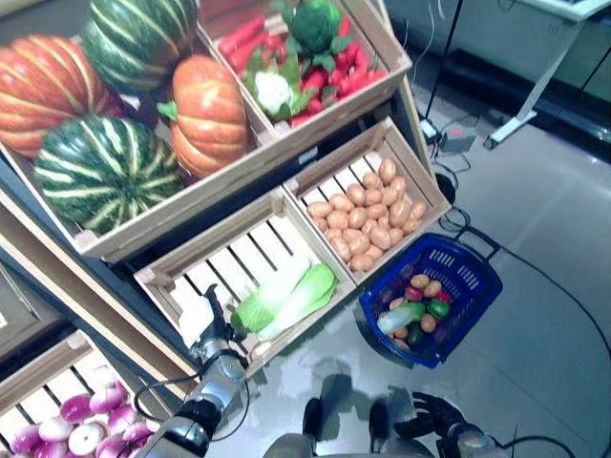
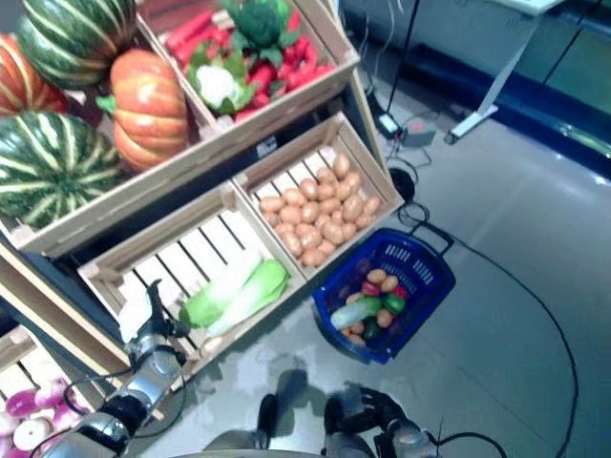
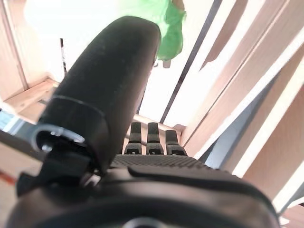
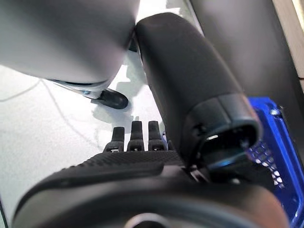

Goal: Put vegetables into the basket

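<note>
A blue basket (image 1: 474, 274) stands on the floor to the right of the stand and holds several small vegetables and a pale green one (image 1: 399, 318). Two green-and-white cabbages (image 1: 286, 296) lie in the lower slatted crate (image 1: 181, 267). My left hand (image 1: 204, 331) hangs at that crate's front left corner, just left of the cabbages. Its fingers (image 3: 147, 137) are straight and hold nothing, with a cabbage's green leaf (image 3: 167, 23) showing past the thumb. My right hand (image 1: 431, 417) is low over the floor, near the basket (image 4: 281, 142), open and empty.
A crate of potatoes (image 1: 368, 219) sits beside the cabbage crate, just above the basket. The upper shelf holds orange pumpkins (image 1: 208, 113), striped green squashes (image 1: 105, 170), and a crate of carrots, broccoli and cauliflower (image 1: 305, 57). Purple onions (image 1: 81, 427) fill a low crate at left.
</note>
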`<state>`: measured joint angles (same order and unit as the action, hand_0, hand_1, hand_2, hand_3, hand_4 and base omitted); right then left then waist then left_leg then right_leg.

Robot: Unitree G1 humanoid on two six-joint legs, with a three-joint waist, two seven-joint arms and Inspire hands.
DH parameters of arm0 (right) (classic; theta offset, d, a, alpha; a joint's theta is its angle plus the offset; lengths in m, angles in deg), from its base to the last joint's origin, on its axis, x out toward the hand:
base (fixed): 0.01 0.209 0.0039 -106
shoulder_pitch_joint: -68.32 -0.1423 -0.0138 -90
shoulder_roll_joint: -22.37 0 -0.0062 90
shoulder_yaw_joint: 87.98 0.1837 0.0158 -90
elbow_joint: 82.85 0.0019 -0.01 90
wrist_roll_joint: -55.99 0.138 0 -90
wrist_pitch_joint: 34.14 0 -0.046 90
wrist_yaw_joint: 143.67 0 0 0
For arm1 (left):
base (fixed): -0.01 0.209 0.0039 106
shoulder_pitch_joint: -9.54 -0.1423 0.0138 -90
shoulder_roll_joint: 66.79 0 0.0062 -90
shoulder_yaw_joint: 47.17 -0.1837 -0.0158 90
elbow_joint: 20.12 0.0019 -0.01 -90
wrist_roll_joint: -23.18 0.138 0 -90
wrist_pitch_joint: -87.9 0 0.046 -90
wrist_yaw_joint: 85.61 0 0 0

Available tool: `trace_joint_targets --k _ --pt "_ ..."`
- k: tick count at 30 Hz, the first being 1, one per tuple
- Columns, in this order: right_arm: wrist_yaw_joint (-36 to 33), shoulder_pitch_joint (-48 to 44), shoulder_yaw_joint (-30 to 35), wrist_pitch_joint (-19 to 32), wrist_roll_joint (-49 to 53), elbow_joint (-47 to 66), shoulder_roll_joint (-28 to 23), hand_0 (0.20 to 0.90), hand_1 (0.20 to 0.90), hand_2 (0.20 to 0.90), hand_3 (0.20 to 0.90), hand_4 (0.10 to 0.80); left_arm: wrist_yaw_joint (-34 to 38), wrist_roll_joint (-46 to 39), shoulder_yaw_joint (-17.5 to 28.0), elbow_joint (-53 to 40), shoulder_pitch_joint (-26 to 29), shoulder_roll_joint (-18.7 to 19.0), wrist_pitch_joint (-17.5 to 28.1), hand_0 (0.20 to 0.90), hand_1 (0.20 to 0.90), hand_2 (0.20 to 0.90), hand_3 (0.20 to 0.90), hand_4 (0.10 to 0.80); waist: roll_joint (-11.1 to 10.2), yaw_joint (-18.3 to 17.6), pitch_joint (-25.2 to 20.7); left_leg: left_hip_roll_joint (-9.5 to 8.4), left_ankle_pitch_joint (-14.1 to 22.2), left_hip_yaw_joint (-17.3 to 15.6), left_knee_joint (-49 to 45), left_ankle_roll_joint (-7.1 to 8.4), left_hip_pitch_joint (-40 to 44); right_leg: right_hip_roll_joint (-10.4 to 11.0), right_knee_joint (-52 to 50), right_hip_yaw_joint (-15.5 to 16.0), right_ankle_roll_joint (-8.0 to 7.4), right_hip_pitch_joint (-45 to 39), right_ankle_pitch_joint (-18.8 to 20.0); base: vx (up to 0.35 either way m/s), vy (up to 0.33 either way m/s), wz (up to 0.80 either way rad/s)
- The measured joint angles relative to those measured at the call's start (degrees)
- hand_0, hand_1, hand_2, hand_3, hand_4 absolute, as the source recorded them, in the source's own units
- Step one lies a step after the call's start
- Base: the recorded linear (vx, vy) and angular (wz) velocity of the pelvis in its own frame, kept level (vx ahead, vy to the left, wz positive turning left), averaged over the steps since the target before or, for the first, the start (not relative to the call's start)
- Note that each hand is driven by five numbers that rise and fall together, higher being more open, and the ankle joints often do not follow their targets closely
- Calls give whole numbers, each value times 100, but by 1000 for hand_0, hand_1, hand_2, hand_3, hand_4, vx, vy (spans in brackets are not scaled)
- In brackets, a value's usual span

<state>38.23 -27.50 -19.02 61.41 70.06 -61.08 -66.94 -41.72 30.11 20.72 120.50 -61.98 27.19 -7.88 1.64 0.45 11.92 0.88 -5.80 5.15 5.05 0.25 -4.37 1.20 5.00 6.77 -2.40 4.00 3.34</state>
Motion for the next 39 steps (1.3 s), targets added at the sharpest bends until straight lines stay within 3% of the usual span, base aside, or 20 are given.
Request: trace_joint_targets --k 9,11,21,39 --pt "-34 -1246 -386 114 473 174 -15 900 900 900 900 800 593 -566 -113 699 2030 87 399 900 900 900 900 800 -35 -304 1584 3 -60 -105 -656 63 -1012 6 -905 -50 81 1136 -35 -178 -30 -3" --pt "-61 -1435 -501 106 569 290 -19 900 900 900 900 800 678 -567 -118 815 2364 106 470 900 900 900 900 800 -55 -353 1677 1 -39 -105 -876 93 -1368 16 -1294 -67 116 1568 -135 -117 -27 -1" --pt "-143 -1791 -721 80 911 711 3 900 900 900 900 800 1198 -539 -259 920 3027 291 488 900 900 900 900 800 -191 -510 1793 0 -6 -168 -1488 216 -2416 26 -2469 -189 268 2914 -438 -83 0 -2" --pt "-317 -1940 -864 52 1116 1068 -75 900 900 900 900 800 1561 -589 -281 1368 3521 358 346 900 900 900 900 800 -271 -604 1798 -15 133 -277 -1980 201 -3051 46 -2916 -296 269 3568 -524 -12 10 -2"
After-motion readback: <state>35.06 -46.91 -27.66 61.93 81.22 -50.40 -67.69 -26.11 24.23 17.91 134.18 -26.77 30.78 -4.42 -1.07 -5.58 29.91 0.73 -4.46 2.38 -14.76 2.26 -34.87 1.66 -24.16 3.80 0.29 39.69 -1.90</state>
